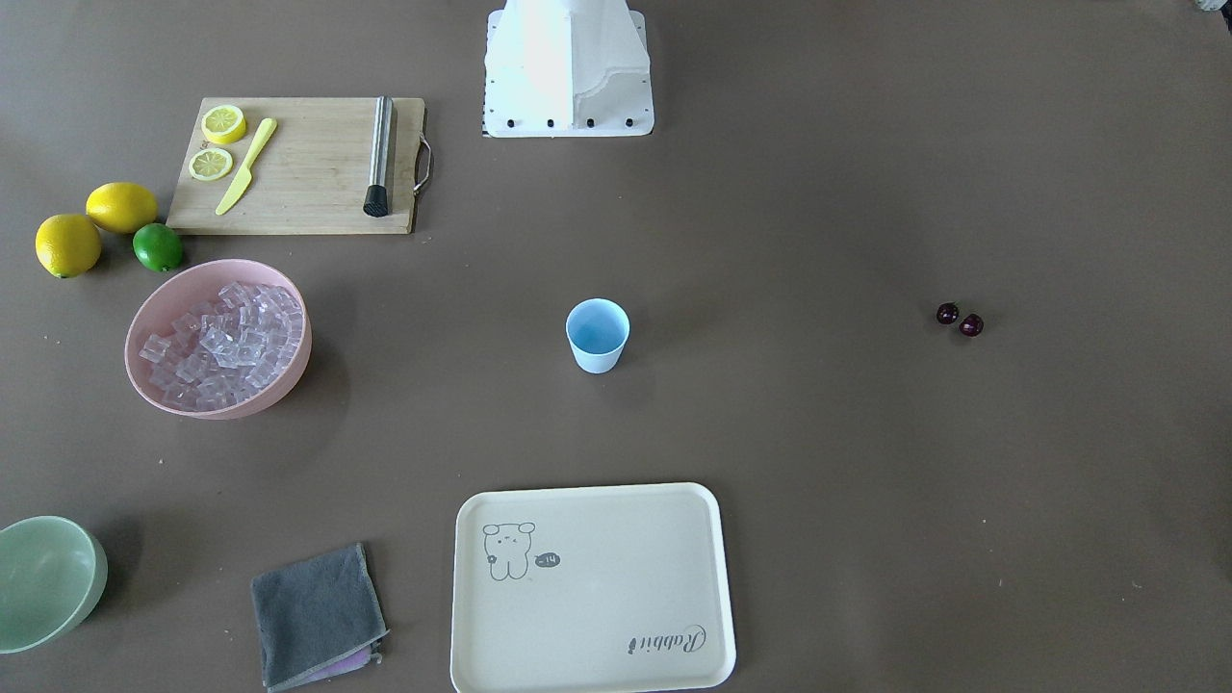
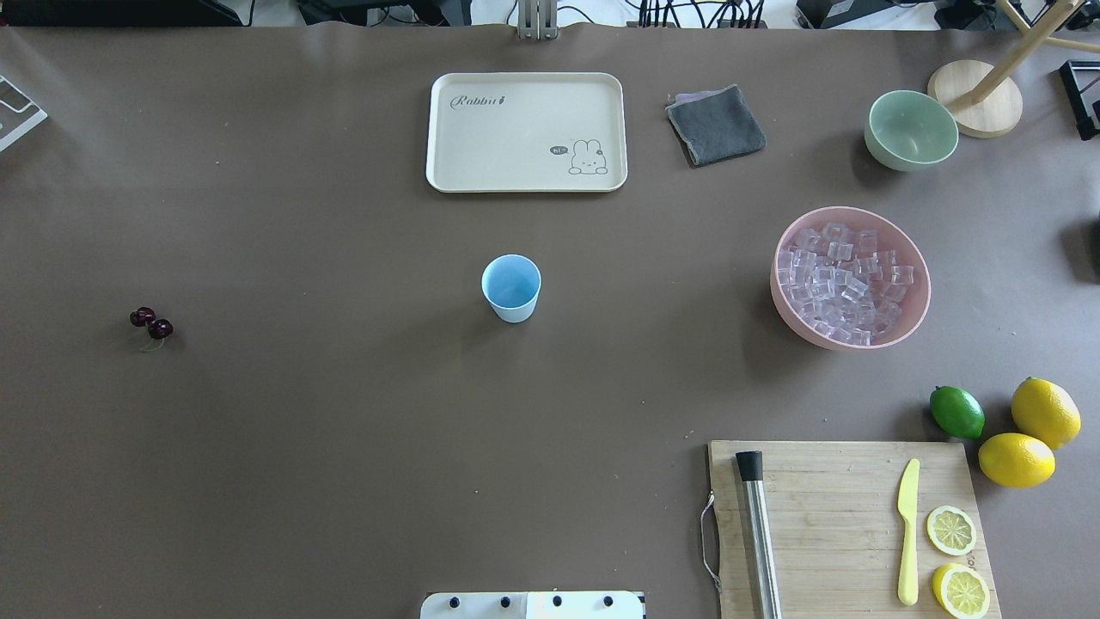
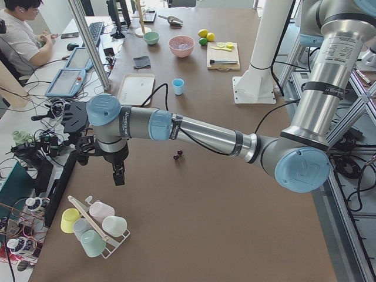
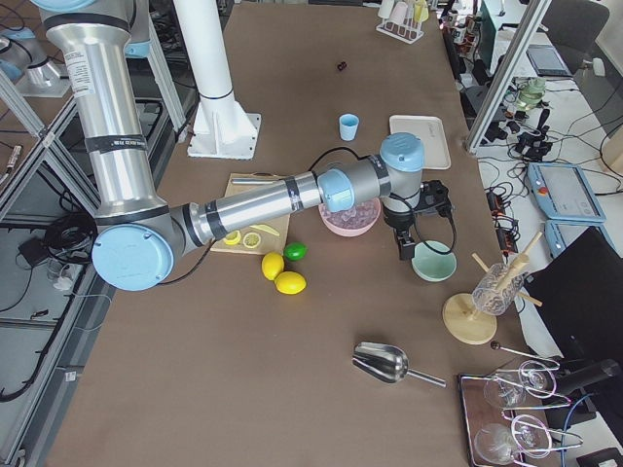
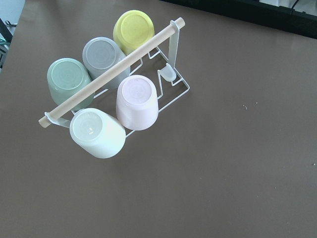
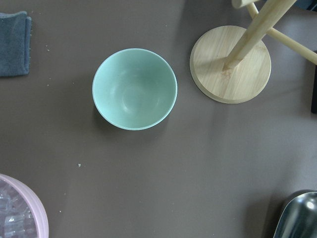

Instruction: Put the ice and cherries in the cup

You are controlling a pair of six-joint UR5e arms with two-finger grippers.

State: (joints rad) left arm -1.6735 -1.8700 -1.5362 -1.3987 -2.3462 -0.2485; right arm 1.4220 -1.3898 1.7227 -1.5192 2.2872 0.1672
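Observation:
The pale blue cup (image 2: 511, 288) stands upright and empty at the table's middle, also in the front view (image 1: 597, 334). The ice (image 2: 846, 284) fills a pink bowl (image 2: 786, 297) on the robot's right. The two cherries (image 2: 151, 322) lie together on the table far to the left, but on the right in the front view (image 1: 960, 319). My left gripper (image 3: 119, 175) hangs over the table's left end, beyond the cherries. My right gripper (image 4: 406, 248) hangs above a pale green bowl (image 4: 433, 261). Both grippers show only in side views, so I cannot tell whether they are open or shut.
A cream tray (image 2: 447, 172), a grey cloth (image 2: 715, 125) and the green bowl (image 2: 911, 129) lie at the far edge. A cutting board (image 2: 825, 481) holds a muddler, a knife and lemon slices. A cup rack (image 5: 114, 94) sits under the left wrist; a metal scoop (image 4: 389, 365) lies at the right end.

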